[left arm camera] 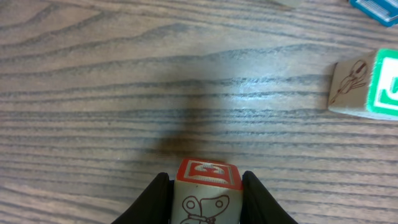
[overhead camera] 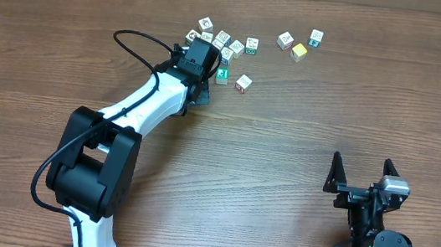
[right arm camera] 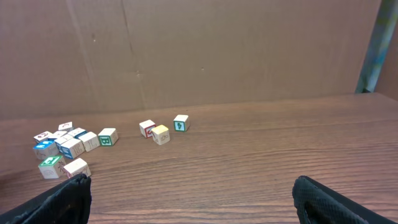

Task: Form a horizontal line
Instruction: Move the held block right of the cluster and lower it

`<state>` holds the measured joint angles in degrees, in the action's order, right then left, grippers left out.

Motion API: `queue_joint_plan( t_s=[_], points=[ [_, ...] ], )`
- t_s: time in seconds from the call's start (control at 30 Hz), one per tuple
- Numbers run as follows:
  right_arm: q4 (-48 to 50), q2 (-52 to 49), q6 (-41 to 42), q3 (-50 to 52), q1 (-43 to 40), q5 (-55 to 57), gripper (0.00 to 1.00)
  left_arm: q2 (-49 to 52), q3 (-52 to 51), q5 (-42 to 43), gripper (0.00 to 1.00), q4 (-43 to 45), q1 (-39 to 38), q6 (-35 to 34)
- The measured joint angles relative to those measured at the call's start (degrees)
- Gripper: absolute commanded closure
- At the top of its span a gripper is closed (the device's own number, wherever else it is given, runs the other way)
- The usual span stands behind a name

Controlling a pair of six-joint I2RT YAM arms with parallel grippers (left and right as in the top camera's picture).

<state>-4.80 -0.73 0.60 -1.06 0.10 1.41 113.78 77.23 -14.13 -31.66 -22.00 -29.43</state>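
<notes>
Well, our left gripper point(left arm camera: 207, 205) is clamped on a small cube point(left arm camera: 208, 179), with one black finger point(left arm camera: 155, 200) pressed against each side. The cube's top face is red with a white mark we cannot read. The side facing the wrist camera carries a line-drawn butterfly, cut off by the lower edge of the view.

Ahead and to the right of the fingers, a second cube point(left arm camera: 364, 84) stands on the wooden table point(left arm camera: 124, 93), apart from the held one. It shows a green-bordered face whose letter is cropped by the frame, and a sketched figure on the neighbouring side.

From overhead, the gripper's body hides the held cube. Just beyond the gripper lies a loose cluster point(overhead camera: 236, 47), small white-edged picture cubes running off to the gripper's right. The cluster looks uneven, and the pictures are too small to read. Farther out the same way, a yellow-faced cube point(overhead camera: 299, 52) sits between two others. Well apart from all the cubes, our right gripper point(overhead camera: 362, 173) stands with its jaws spread wide.
</notes>
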Motion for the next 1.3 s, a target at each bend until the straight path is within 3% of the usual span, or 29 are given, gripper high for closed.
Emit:
queue_joint_plan(
  t_s=[0.83,1.3],
  points=[
    [0.0,0.0,0.0,0.0,0.0,0.0,0.0,0.0,0.0,4.9,0.76,3.0,-5.0,-0.3],
    [0.0,0.0,0.0,0.0,0.0,0.0,0.0,0.0,0.0,-4.5,0.75,-1.6,-4.6,-0.5]
  ],
)
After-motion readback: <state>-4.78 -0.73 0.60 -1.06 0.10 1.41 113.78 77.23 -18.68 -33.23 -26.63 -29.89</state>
